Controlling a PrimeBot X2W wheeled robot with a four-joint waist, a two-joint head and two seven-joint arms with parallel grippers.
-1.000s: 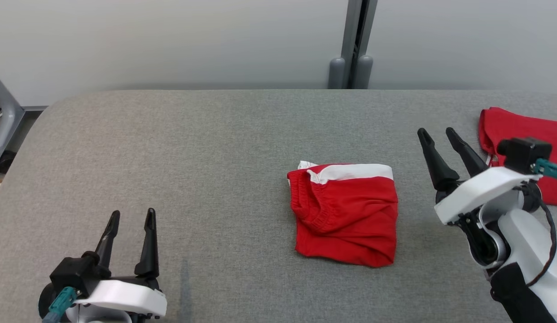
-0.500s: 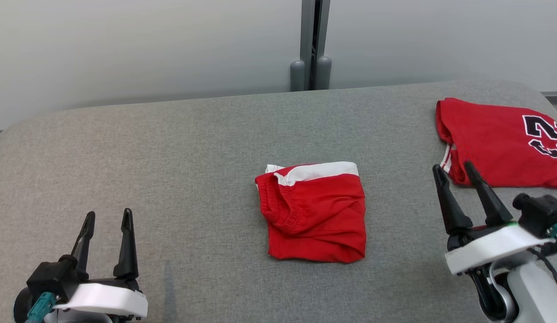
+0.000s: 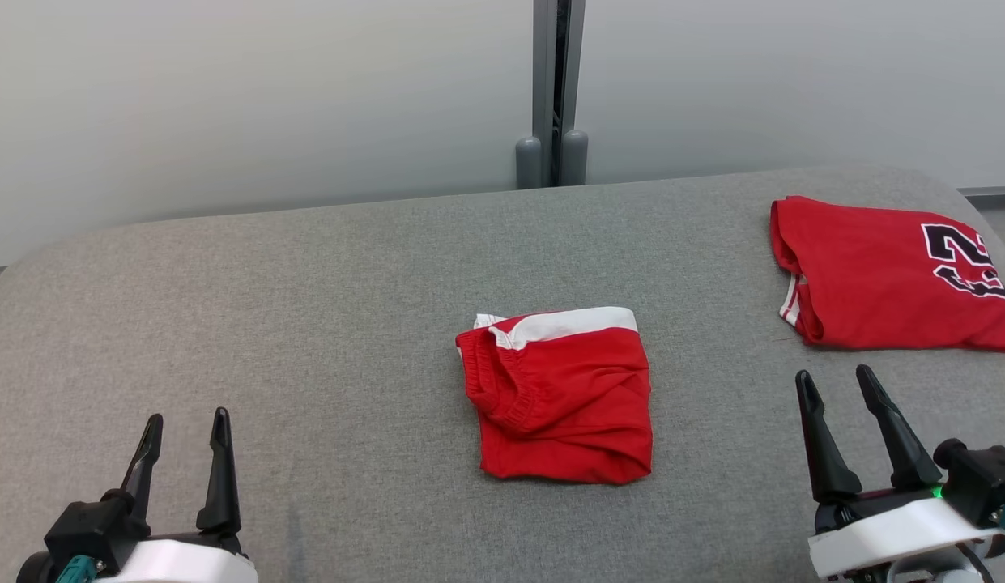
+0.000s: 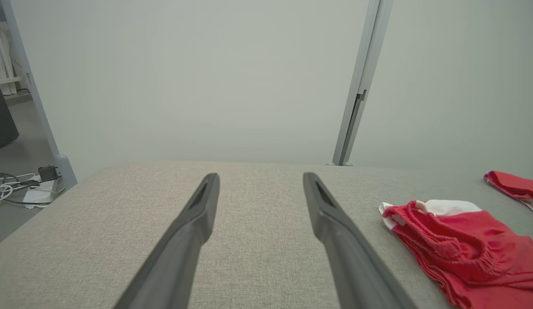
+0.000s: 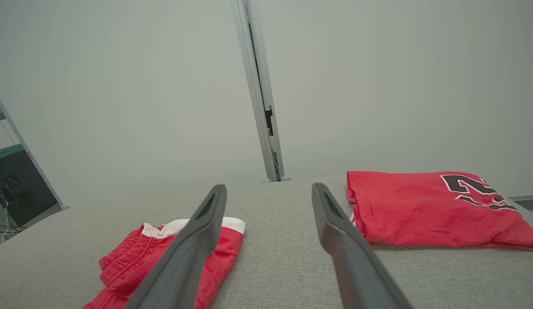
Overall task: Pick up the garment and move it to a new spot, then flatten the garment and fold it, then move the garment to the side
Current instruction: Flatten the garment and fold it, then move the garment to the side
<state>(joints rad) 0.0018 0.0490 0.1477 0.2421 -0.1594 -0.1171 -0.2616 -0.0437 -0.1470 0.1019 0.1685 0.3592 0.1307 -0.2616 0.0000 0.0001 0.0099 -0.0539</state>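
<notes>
Head view, from the left: the left gripper (image 3: 187, 417) hovers over the near left part of the grey padded table (image 3: 308, 308), its two dark fingers spread wide with nothing between them and touching nothing. Near the table's middle lie the red shorts (image 3: 563, 397), folded into a rough square with the white band along the far edge and the elastic waist bunched on their left side. Further right, the right gripper (image 3: 833, 374) stands just as wide open and empty, well apart from the shorts. Beyond it, at the far right of the table, a folded red jersey (image 3: 883, 275) with black numerals lies flat. Left wrist view shows the shorts (image 4: 464, 240) off to the right of the parted fingers.
</notes>
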